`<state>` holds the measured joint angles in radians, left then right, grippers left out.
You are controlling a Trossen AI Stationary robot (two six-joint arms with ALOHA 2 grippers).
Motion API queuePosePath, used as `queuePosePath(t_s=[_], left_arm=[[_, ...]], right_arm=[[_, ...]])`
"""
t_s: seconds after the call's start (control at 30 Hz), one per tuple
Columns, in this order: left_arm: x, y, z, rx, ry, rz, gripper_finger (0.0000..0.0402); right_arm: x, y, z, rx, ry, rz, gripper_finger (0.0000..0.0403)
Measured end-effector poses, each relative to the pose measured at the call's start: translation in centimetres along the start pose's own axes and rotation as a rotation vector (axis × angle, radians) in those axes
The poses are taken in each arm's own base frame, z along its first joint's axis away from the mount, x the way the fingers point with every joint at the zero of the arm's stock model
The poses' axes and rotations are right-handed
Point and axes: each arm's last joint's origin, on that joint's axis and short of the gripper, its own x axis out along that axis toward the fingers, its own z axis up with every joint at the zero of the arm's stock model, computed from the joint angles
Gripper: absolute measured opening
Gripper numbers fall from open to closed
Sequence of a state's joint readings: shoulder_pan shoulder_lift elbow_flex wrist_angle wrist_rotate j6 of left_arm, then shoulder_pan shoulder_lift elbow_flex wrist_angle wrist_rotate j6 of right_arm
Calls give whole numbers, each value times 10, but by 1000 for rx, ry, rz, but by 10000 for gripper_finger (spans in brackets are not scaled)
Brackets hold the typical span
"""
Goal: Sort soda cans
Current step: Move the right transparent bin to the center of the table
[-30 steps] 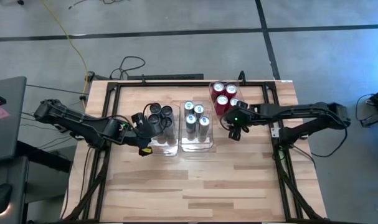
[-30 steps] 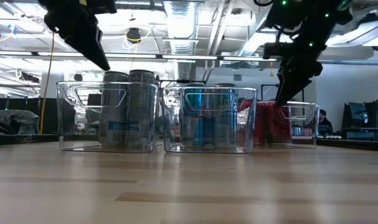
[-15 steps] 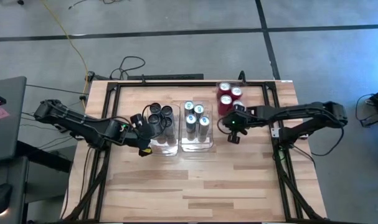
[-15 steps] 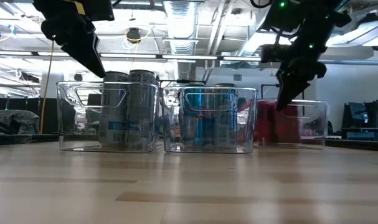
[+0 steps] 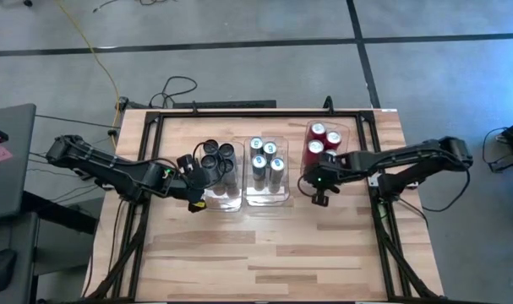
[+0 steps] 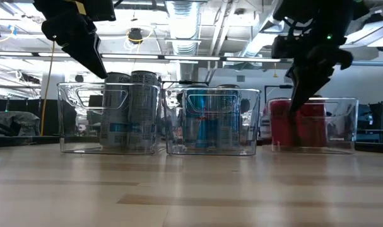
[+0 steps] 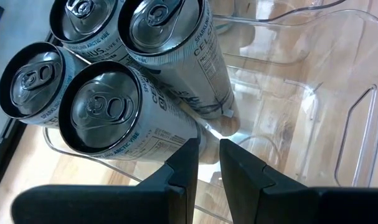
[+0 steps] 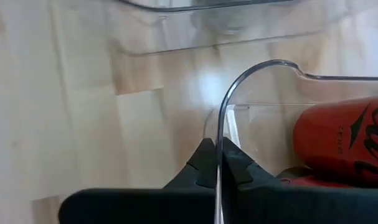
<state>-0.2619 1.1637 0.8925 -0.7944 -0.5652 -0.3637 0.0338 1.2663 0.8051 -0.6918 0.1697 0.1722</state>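
While right claw (image 8: 215, 163) stays clamped on rim of red-can bin (image 5: 350, 150), bin has slid along surface (image 5: 264, 245) toward near edge, still a little farther back than other two. Red cans (image 5: 321, 139) came along inside. Left claw (image 7: 205, 163) unmoved, fingers nearly together, empty, over dark-can bin (image 5: 225, 198) beside grey cans (image 7: 108, 118). Silver-blue cans (image 5: 264, 159) in middle bin (image 5: 266, 199). Judgement: sorting done, only tidying row left.

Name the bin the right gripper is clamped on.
The bin holding the red cans, rightmost of the three: the right gripper pinches its wall. The other bins hold silver-blue and grey cans.
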Motion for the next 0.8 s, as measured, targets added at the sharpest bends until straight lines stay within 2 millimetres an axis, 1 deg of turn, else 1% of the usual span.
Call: queuePosePath(t_s=[0.3,0.47,0.6,0.7,0.8], left_arm=[[0,0,0,0,0,0,62],[0,0,0,0,0,0,62],[0,0,0,0,0,0,62],[0,0,0,-1,0,-1,62],[0,0,0,-1,0,-1,62]], right_arm=[[-5,28,-5,-106,-12,75,10],[-8,42,-6,-151,-49,138,10],[-11,49,-5,-180,-60,166,10],[-16,51,0,-190,-87,172,10],[-15,51,6,-184,-100,165,10]])
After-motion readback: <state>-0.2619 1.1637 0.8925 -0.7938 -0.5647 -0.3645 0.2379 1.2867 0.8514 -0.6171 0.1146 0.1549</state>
